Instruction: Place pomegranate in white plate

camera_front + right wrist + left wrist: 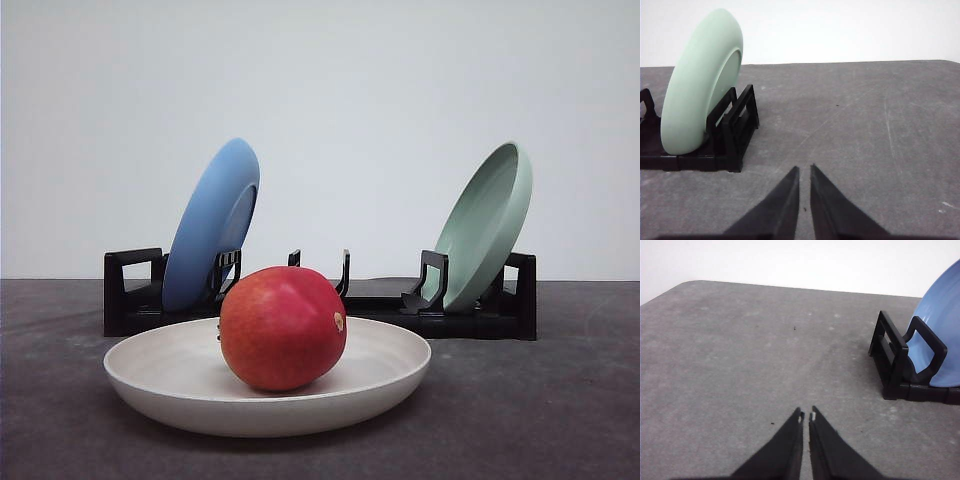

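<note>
Low in the centre of the front view, the smooth red roundish pomegranate [283,327], its small pale spot facing right, sits inside the shallow off-white round plate [160,365] on the grey speckled bench [540,410]. Behind, across the middle of the frame, a black plastic dish rack [128,295] holds a tilted blue plate [212,224] at left and a tilted pale green plate [485,224] at right. In the wrist views, the left gripper [806,416] and right gripper [804,169] hang over bare bench, jaws nearly together and empty.
</note>
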### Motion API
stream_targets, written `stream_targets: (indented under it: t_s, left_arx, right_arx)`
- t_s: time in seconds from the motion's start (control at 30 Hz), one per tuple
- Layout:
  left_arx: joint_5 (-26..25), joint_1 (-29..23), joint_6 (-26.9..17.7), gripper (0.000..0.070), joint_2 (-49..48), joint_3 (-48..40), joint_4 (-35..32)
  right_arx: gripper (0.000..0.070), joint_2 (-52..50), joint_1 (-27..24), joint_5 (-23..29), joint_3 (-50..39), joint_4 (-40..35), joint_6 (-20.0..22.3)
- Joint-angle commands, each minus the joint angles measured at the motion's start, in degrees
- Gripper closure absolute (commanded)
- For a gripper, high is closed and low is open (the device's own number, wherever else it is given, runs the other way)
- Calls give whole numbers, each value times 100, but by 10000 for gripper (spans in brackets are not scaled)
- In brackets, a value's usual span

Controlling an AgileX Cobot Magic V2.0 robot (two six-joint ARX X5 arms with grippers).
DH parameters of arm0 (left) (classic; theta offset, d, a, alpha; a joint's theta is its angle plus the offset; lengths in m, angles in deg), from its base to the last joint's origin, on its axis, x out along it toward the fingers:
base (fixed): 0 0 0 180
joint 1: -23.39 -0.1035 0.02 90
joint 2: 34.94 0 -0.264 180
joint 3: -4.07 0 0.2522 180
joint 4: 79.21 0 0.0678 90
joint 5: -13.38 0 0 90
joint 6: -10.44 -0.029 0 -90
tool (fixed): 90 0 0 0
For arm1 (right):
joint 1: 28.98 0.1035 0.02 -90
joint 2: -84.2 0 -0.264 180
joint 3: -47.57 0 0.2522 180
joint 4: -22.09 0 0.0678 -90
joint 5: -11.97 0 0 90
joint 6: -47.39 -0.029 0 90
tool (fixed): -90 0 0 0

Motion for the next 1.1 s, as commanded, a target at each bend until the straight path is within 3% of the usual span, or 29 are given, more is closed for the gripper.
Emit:
stream_targets:
  t_s: [0.0,1.07]
  left_arx:
    - [19,2,37,700,-4,-59,8]
    - [22,2,37,700,-4,-59,8]
  right_arx:
    - [665,-2,-4,7,-24,-74,-52]
    - [665,-2,-4,7,-22,-72,-52]
